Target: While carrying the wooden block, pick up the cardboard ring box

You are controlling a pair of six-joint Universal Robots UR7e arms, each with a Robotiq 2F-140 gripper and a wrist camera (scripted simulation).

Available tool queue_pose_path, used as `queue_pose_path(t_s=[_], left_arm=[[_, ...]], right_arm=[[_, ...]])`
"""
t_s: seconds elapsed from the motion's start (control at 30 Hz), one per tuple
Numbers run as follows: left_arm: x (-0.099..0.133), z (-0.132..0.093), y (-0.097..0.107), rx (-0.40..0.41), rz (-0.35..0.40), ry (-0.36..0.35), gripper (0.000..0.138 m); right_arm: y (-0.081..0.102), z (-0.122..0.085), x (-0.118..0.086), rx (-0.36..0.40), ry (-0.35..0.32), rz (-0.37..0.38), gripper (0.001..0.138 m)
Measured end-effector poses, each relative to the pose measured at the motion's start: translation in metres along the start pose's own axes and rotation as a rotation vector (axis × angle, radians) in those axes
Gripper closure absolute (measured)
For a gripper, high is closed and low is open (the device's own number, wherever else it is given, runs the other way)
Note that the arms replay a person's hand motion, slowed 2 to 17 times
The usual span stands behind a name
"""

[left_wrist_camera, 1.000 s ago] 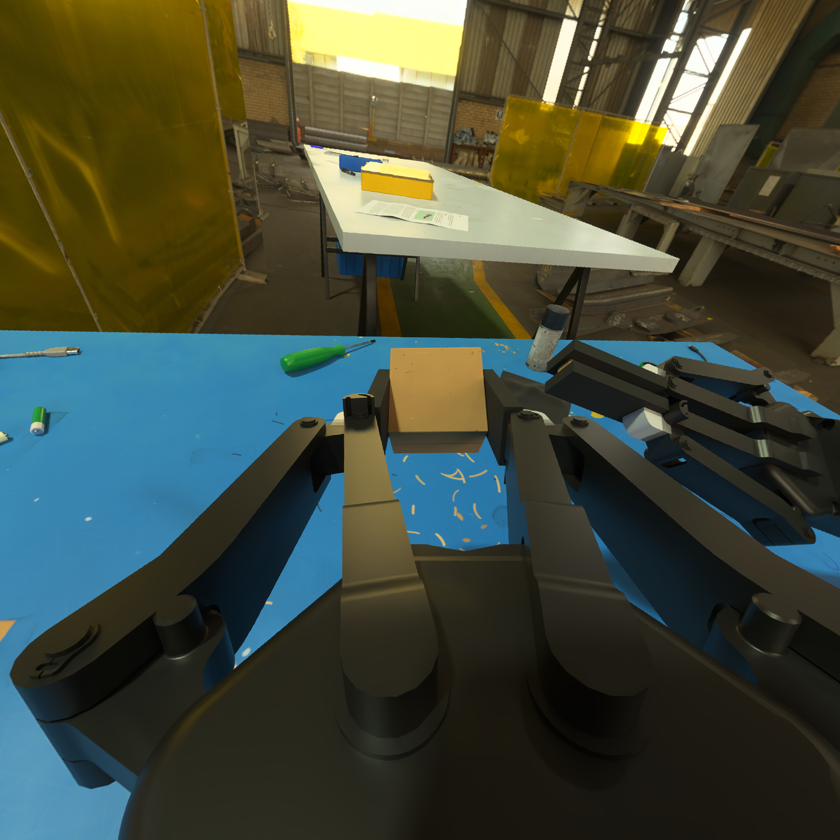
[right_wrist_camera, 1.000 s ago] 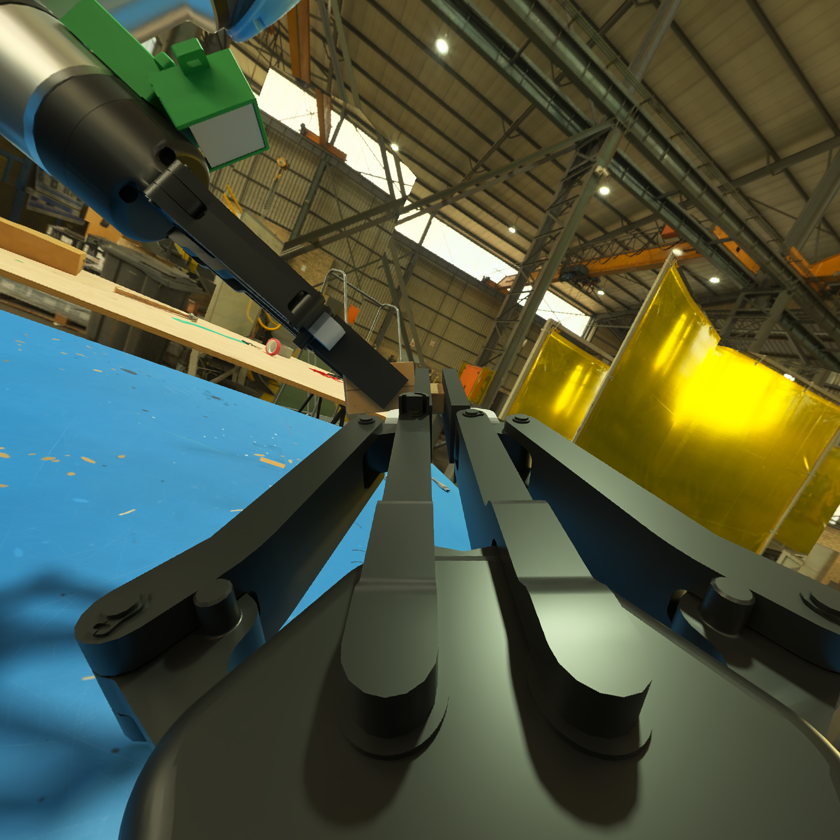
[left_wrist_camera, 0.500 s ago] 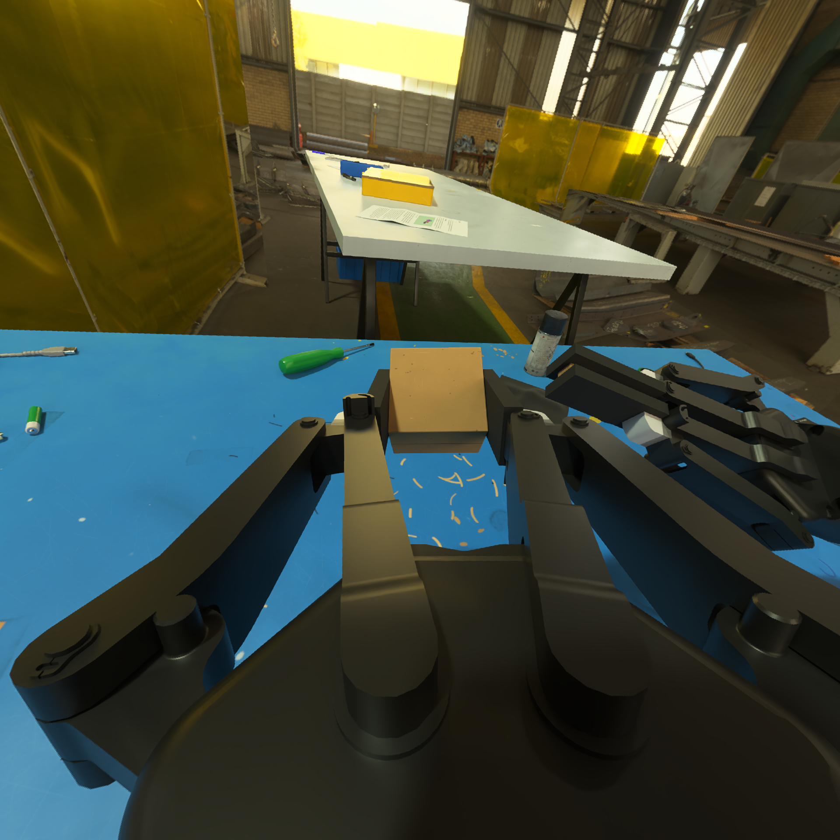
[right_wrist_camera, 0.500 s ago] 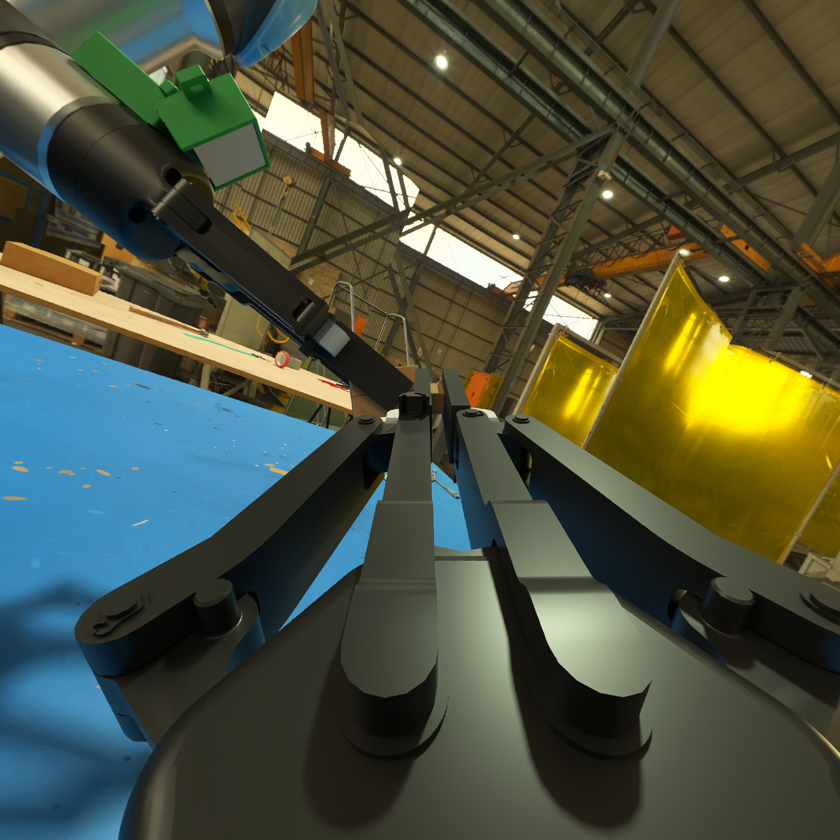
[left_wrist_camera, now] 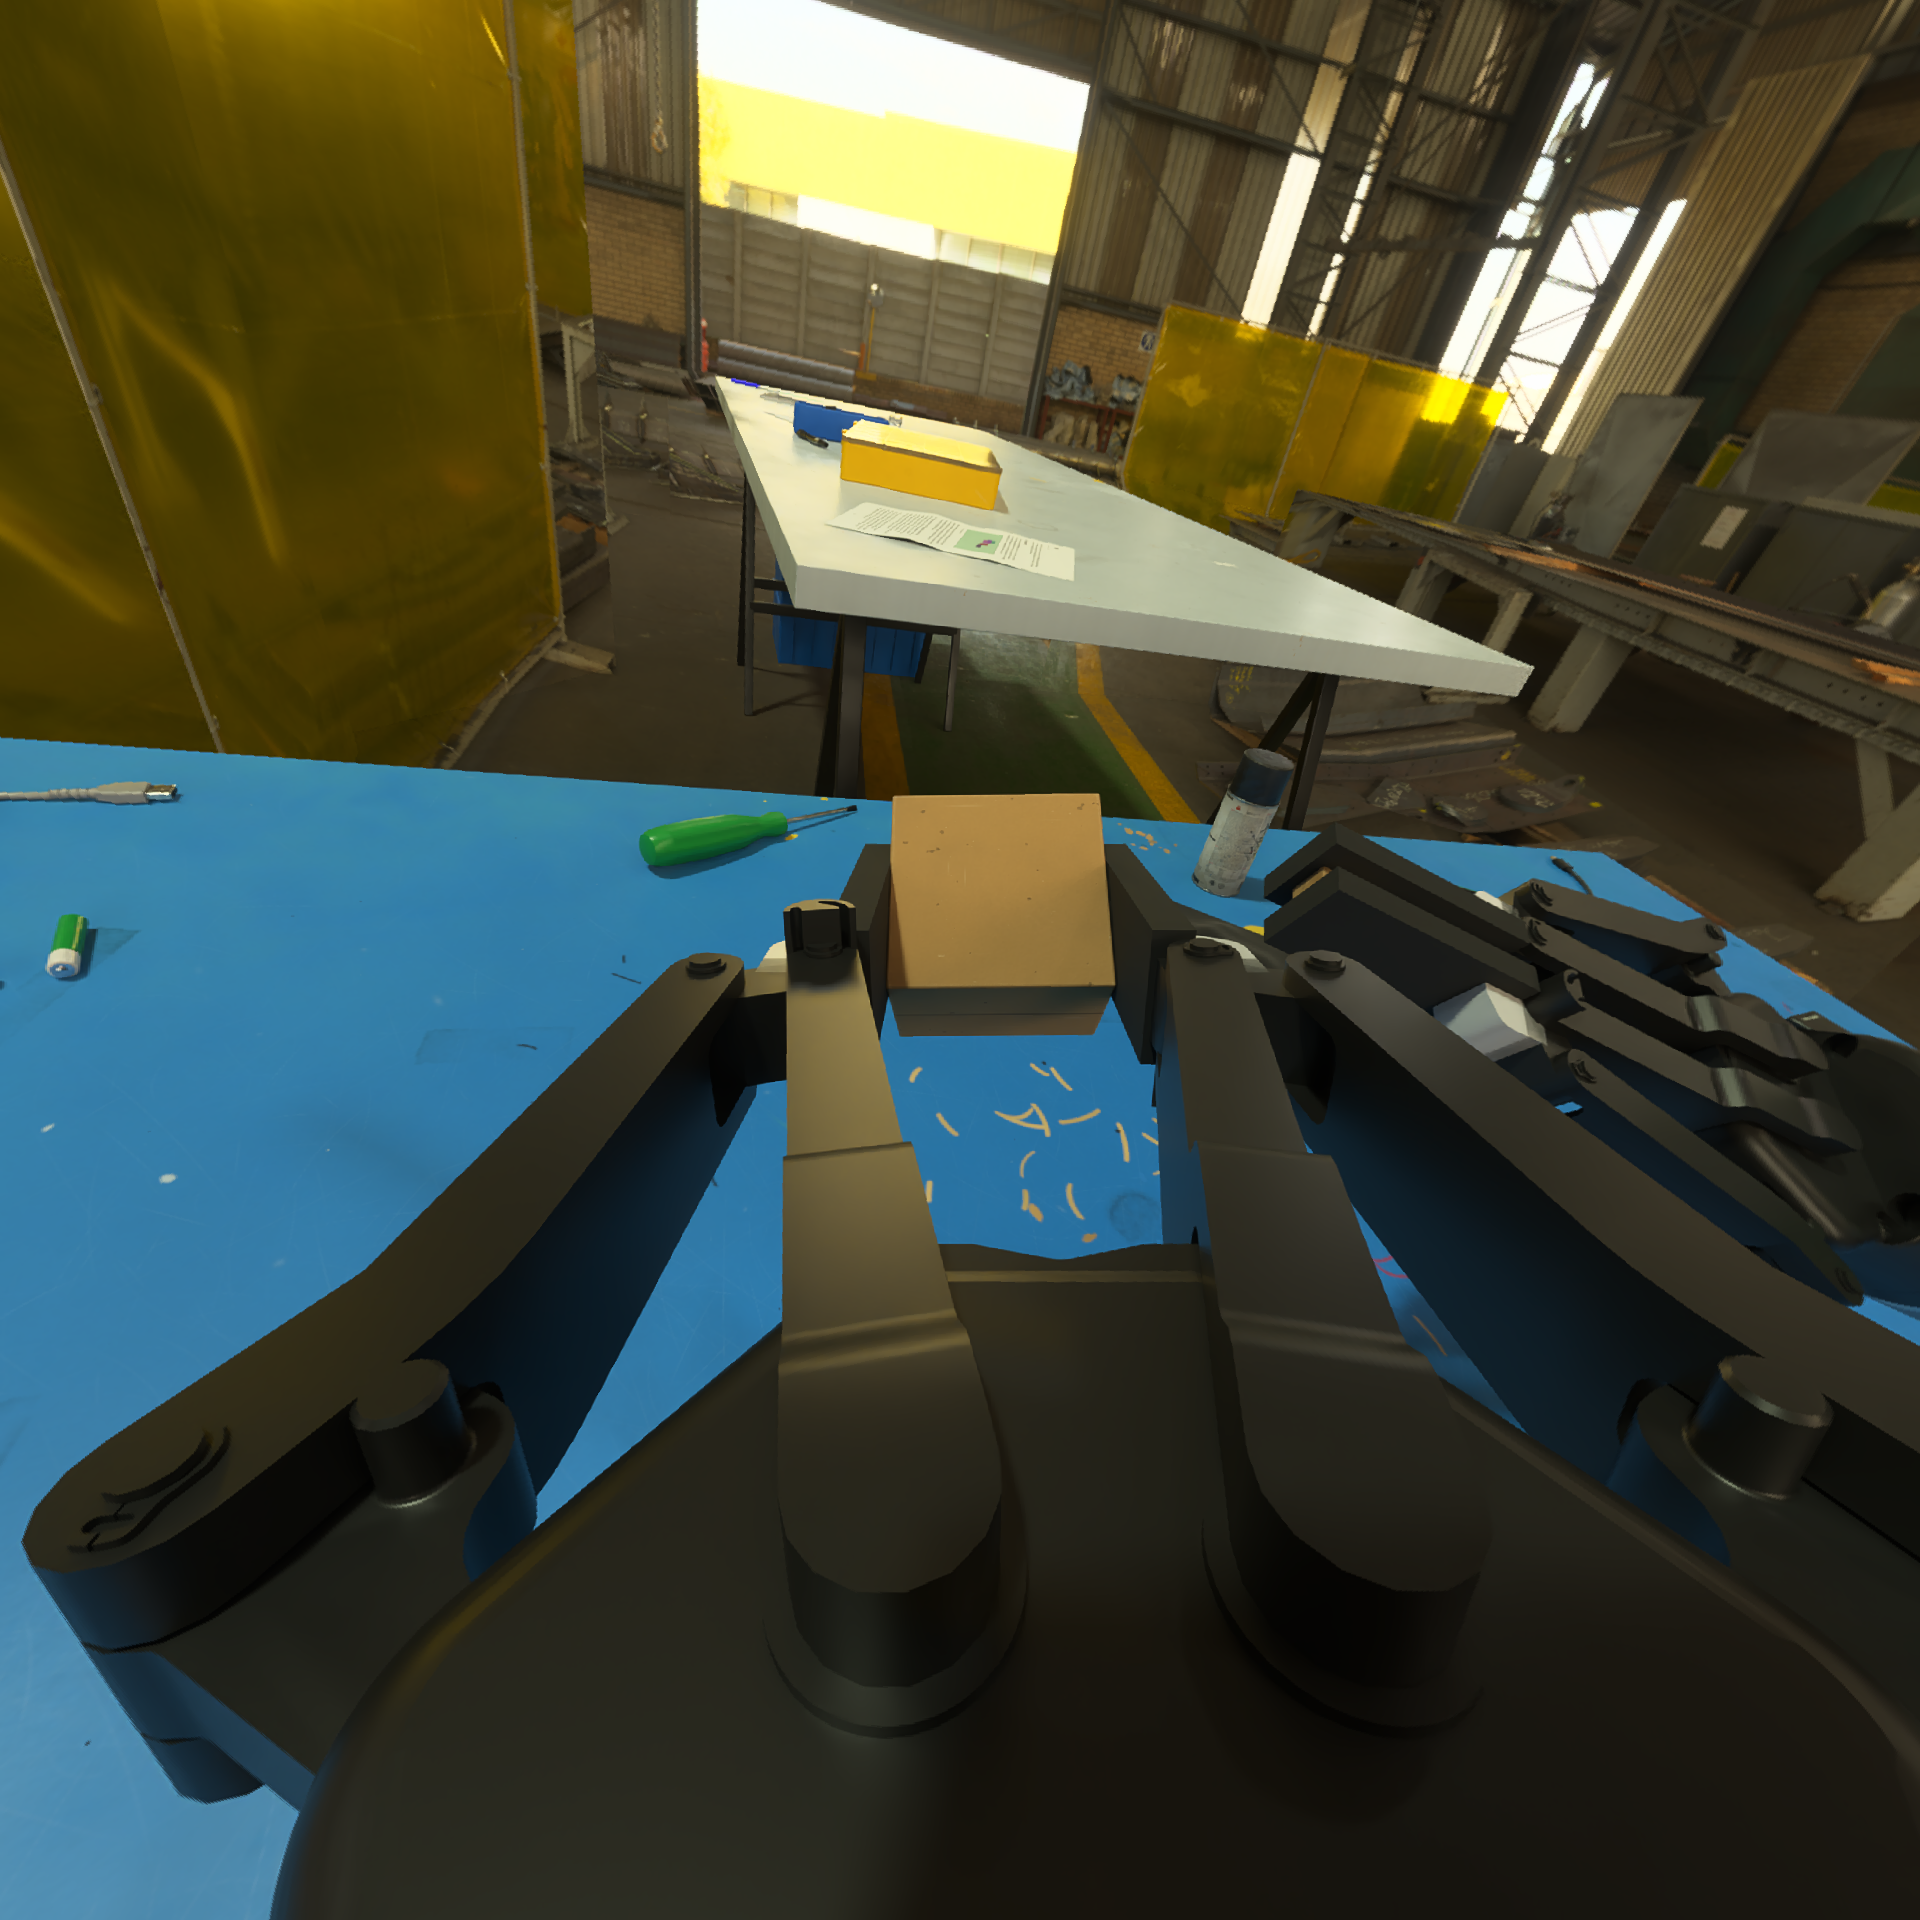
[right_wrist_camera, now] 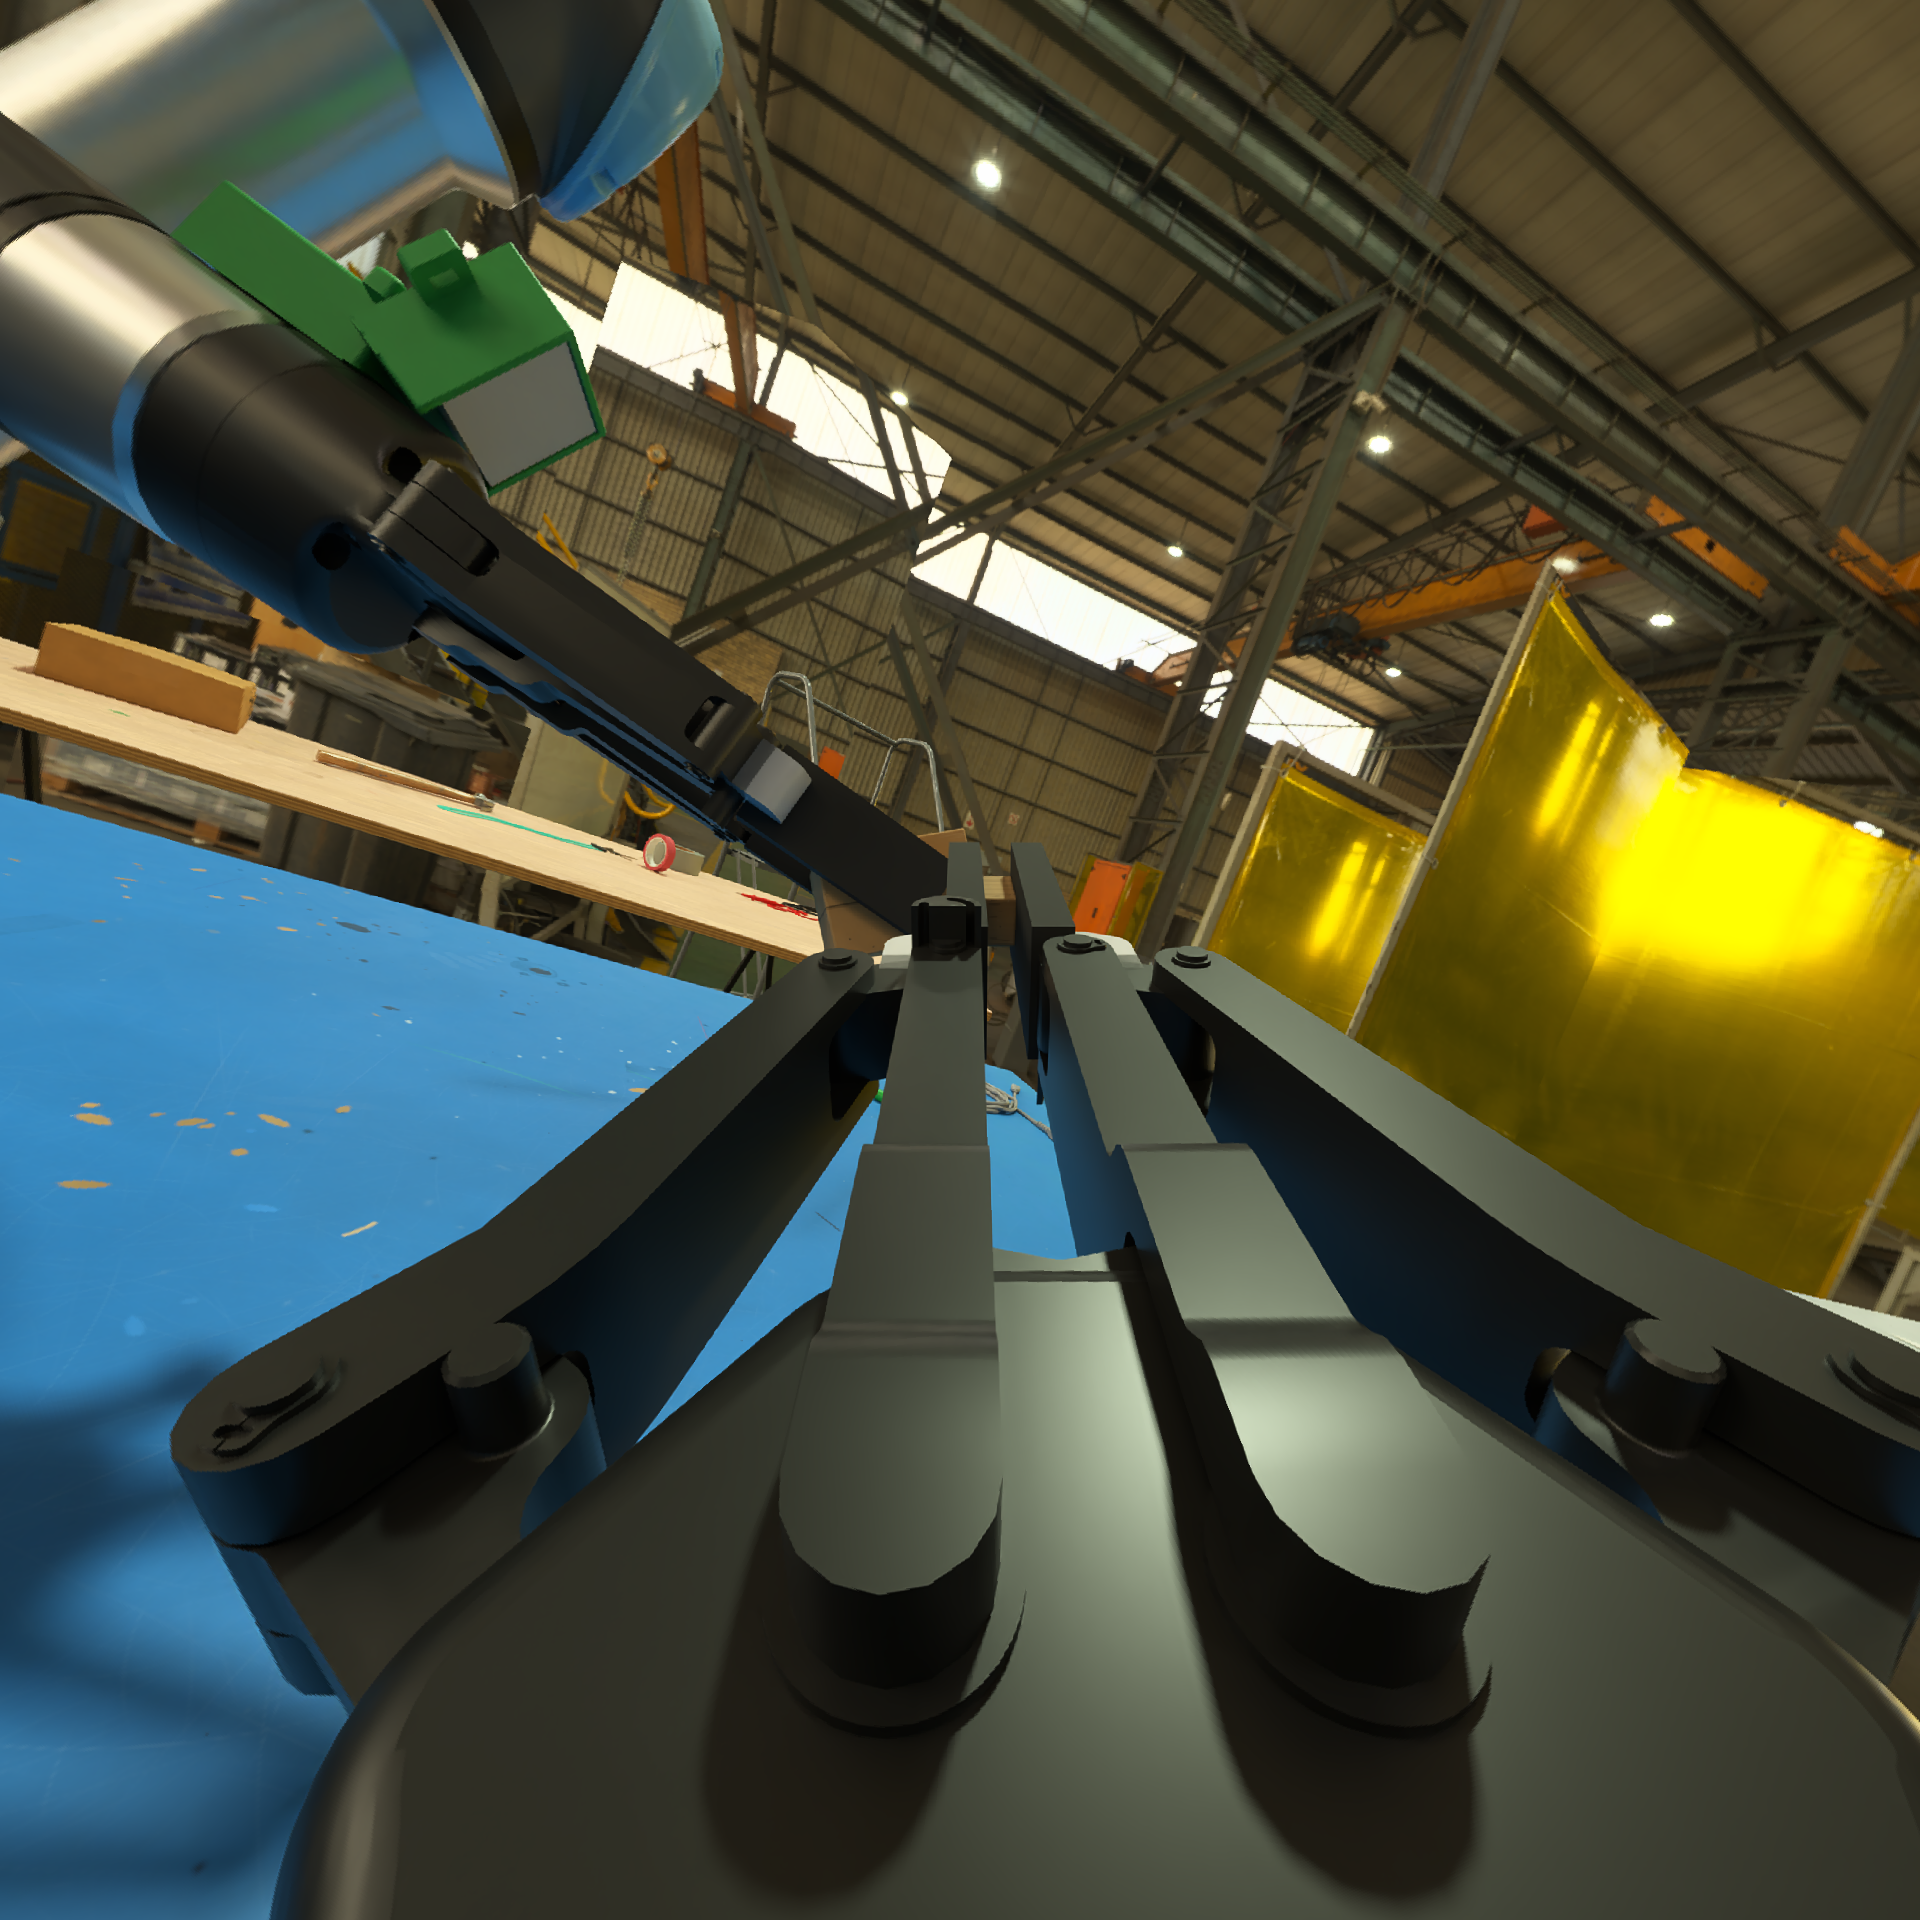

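My left gripper [left_wrist_camera: 1000, 914] is shut on the cardboard ring box [left_wrist_camera: 992, 899], a tan box with a lid seam. It holds the box above the blue table [left_wrist_camera: 312, 1039]. My right gripper [right_wrist_camera: 995, 883] is shut on a small wooden block [right_wrist_camera: 1000, 891], of which only a sliver shows between the fingers. In the left wrist view the right gripper [left_wrist_camera: 1314, 883] is just right of the box, with the tan block at its tip. In the right wrist view the left arm [right_wrist_camera: 312, 468] reaches in from the upper left, its finger [right_wrist_camera: 831, 821] ending close to my right fingertips.
A green screwdriver [left_wrist_camera: 727, 836] lies near the table's far edge, left of the box. A spray can [left_wrist_camera: 1236, 831] stands at the far edge to the right. A small green and white cylinder [left_wrist_camera: 68, 943] and a cable plug [left_wrist_camera: 125, 795] lie far left. Wood shavings [left_wrist_camera: 1039, 1122] lie under the box.
In the left wrist view the right gripper has slid slightly lower and to the right. In the right wrist view the left arm has shifted down and looms larger. Both grips are unchanged.
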State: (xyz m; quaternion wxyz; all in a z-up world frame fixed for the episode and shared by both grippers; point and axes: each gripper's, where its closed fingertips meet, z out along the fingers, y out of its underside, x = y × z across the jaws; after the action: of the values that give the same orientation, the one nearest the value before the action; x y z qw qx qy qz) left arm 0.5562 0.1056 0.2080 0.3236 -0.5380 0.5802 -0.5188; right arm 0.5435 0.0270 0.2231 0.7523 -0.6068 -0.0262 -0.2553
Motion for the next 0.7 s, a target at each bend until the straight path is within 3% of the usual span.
queue_pose_path(t_s=[0.7], left_arm=[[0.0014,-0.0031,-0.0028,0.032,-0.052,0.055,0.088]], right_arm=[[0.0041,0.002,-0.0021,-0.004,0.021,0.007,0.131]])
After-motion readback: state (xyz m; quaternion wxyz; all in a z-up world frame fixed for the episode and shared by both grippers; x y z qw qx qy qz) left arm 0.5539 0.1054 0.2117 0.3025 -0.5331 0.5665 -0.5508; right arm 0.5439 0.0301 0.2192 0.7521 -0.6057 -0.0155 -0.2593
